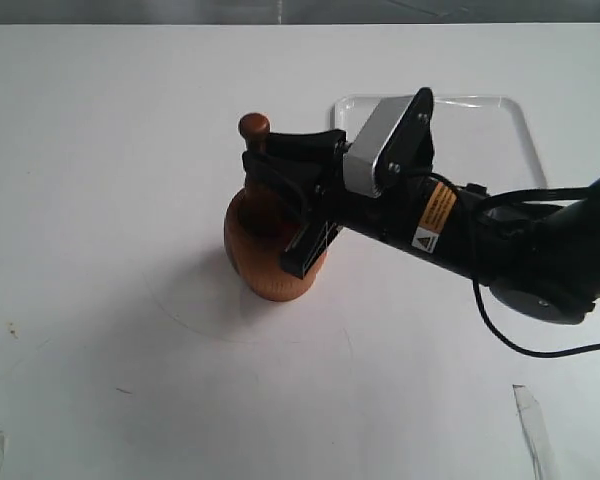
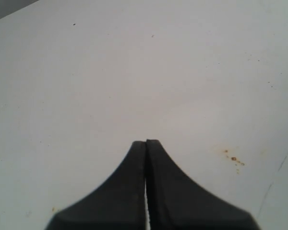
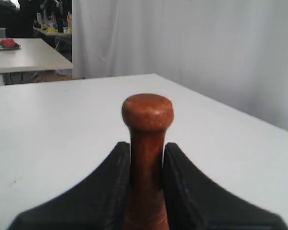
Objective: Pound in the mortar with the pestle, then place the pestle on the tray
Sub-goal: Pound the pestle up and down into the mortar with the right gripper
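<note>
Pestle, a slim dark brown turned-wood stick (image 3: 147,115), stands pinched below its knob in your right gripper (image 3: 146,151), over the rounded reddish-brown wooden mortar (image 1: 265,268); your left gripper (image 2: 146,143) is pressed together, empty. You're likely pounding; next, lift clear toward the flat white plastic tray (image 1: 525,135) behind.

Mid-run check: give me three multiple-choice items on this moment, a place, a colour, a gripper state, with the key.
1. In the exterior view, where is the tray from the mortar? A) behind, to the right B) in front, left C) under it
2. The mortar's outside is: A) green B) reddish-brown C) white
3. The right gripper is: A) open, empty B) shut on nothing C) shut on the pestle
Key: 1 A, it shows farther back, upper right. 2 B, its wood shows that tone. 3 C, its jaws clamp the stem under the knob.
</note>
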